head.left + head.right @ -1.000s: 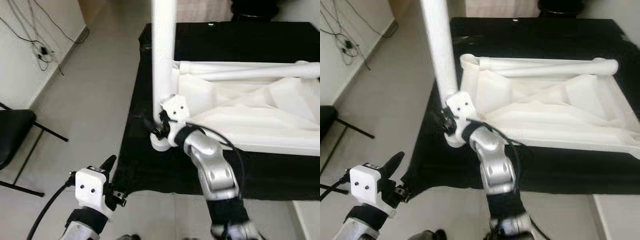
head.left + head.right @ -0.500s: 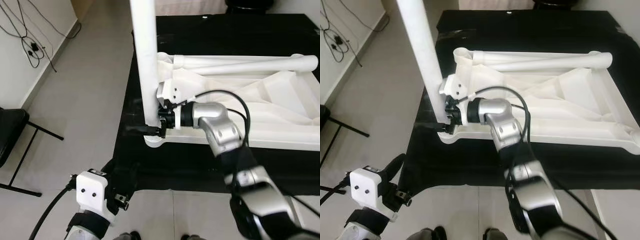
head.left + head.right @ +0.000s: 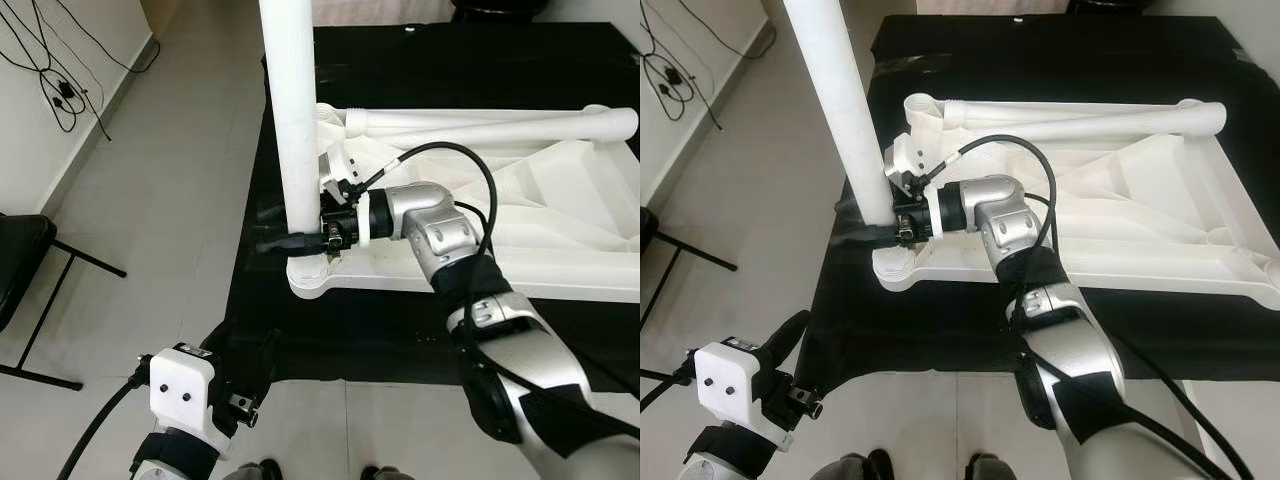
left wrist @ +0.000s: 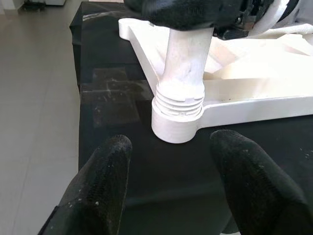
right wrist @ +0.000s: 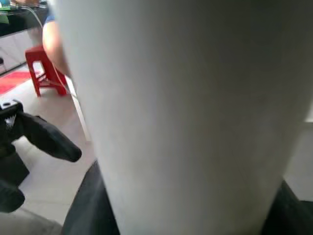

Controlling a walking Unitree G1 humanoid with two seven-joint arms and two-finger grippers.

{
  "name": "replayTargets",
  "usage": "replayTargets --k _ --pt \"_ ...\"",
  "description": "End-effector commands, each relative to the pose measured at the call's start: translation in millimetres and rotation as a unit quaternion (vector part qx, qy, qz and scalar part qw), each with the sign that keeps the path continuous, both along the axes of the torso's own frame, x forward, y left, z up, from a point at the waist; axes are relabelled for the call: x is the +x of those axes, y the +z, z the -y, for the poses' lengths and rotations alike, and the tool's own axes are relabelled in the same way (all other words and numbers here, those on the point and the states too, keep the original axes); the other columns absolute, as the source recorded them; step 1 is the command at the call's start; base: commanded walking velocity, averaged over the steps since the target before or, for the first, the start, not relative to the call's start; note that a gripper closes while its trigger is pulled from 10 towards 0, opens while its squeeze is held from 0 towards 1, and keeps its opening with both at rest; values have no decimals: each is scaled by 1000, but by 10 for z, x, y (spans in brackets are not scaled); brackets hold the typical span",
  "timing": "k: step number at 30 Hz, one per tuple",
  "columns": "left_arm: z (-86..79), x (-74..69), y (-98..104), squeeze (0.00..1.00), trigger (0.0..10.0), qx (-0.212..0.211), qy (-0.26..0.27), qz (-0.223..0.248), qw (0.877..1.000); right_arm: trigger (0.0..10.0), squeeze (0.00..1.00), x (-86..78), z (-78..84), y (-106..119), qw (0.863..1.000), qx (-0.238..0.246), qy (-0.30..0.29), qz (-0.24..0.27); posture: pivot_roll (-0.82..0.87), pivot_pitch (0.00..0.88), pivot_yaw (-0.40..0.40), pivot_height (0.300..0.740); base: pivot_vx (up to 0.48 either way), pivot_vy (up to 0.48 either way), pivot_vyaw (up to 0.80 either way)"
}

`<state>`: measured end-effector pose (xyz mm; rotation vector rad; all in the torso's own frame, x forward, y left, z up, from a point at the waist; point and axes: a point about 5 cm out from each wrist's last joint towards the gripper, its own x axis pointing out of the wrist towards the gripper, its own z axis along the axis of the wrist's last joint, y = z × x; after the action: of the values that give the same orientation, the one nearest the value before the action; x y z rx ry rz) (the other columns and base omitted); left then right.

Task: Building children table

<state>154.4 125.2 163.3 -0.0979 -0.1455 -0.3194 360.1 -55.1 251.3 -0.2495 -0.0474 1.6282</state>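
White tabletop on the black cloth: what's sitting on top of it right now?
On the upturned tabletop one leg stands upright in the near-left corner socket, gripped low by the right gripper. Another leg lies along the far edge. The socket's inside is covered.

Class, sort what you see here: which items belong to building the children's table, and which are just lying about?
Part of the job:
- upright white table leg
- upturned white tabletop
- second leg lying on it
- right end effector, gripping the upright leg
- left end effector, open nearby

Just lying about:
- black chair
- wall cables
- red stool
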Motion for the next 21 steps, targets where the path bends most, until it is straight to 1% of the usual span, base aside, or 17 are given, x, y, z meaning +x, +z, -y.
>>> replayTargets --k 1,5,6,7,8,9,10,11,13,14,15,16,17,18,19,20,21 --pt "1 -24 -8 0 10000 2 0 -9 1000 0 0 -14 -58 -71 1000 -8 18 -20 124 250 1 740 0 0 0" --pt "-1 -22 -10 0 10000 2 0 -9 1000 0 0 -7 -44 -76 1000 -7 18 -21 122 248 1 740 0 0 0" --pt "-2 -17 -13 0 10000 2 0 -9 1000 0 0 5 19 -86 1000 -4 3 -17 114 245 3 740 0 0 0" --pt "-2 -17 -13 0 10000 2 0 -9 1000 0 0 5 19 -86 1000 -4 3 -17 114 245 3 740 0 0 0" --pt "-2 -13 -16 0 10000 2 0 -8 1000 0 0 35 98 -93 1000 1 -29 -4 109 245 1 740 0 0 0" --pt "-2 -13 -16 0 10000 2 0 -8 1000 0 0 35 98 -93 1000 1 -29 -4 109 245 1 740 0 0 0" --pt "-2 -9 -18 0 10000 2 0 -8 1000 0 0 68 179 -102 997 9 -77 12 103 244 -2 740 0 0 0" --pt "-3 -5 -20 0 10000 2 1 -8 1000 0 0 109 252 -147 987 15 -159 15 99 244 -7 740 0 0 0" --pt "-3 -5 -20 0 10000 2 1 -8 1000 0 0 109 252 -147 987 15 -159 15 99 244 -7 740 0 0 0" --pt "-4 -2 -22 0 10000 2 1 -7 1000 0 0 121 295 -194 973 23 -229 12 95 243 -8 740 0 0 0" --pt "-4 -2 -22 0 10000 2 1 -7 1000 0 0 121 295 -194 973 23 -229 12 95 243 -8 740 0 0 0" --pt "-11 2 -24 0 10000 2 1 -7 1000 0 0 101 284 -281 938 51 -342 6 86 244 -13 740 0 0 0" --pt "-11 2 -24 0 10000 2 1 -7 1000 0 0 101 284 -281 938 51 -342 6 86 244 -13 740 0 0 0" --pt "-26 10 -23 0 10000 2 1 -6 1000 0 0 -131 217 -559 876 49 -479 -17 66 248 -10 740 0 0 0" --pt "-26 10 -23 0 10000 2 1 -6 1000 0 0 -131 217 -559 876 49 -479 -17 66 248 -10 740 0 0 0" --pt "-33 36 -29 0 10000 4 0 -5 1000 0 0 -403 36 -720 849 56 -523 -39 56 234 8 740 0 0 0" --pt "-33 36 -29 0 10000 4 0 -5 1000 0 0 -403 36 -720 849 56 -523 -39 56 234 8 740 0 0 0"
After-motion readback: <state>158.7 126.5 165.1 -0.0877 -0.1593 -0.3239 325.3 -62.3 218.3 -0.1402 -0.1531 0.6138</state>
